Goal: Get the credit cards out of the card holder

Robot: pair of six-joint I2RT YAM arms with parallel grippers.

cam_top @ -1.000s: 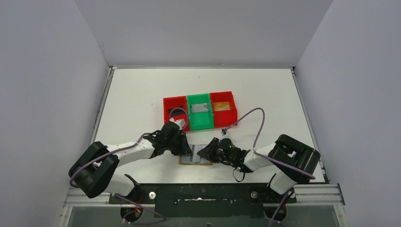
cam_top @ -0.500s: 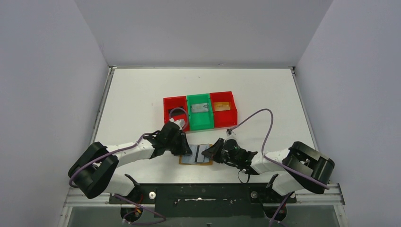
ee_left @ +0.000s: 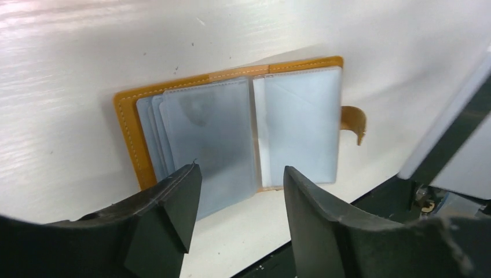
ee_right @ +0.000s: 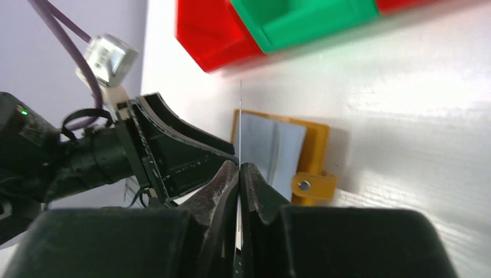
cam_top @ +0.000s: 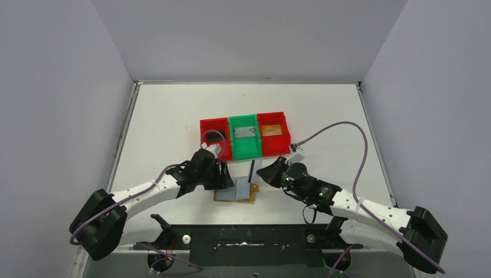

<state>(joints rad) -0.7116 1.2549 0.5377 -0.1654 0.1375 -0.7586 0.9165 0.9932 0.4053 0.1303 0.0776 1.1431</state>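
Right hand pinches a card; left hand gapes over open card holder; green bin holds a grey card

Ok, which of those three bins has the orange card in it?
The red bin at the right end of the row, holding an orange-gold card. The green bin in the middle holds a grey card instead.

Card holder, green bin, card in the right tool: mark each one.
card holder (ee_left: 211, 136), left wrist view, on an inner panel.
green bin (cam_top: 245, 152), top view, on its near wall.
card (cam_top: 251, 172), top view, midway along its edge.
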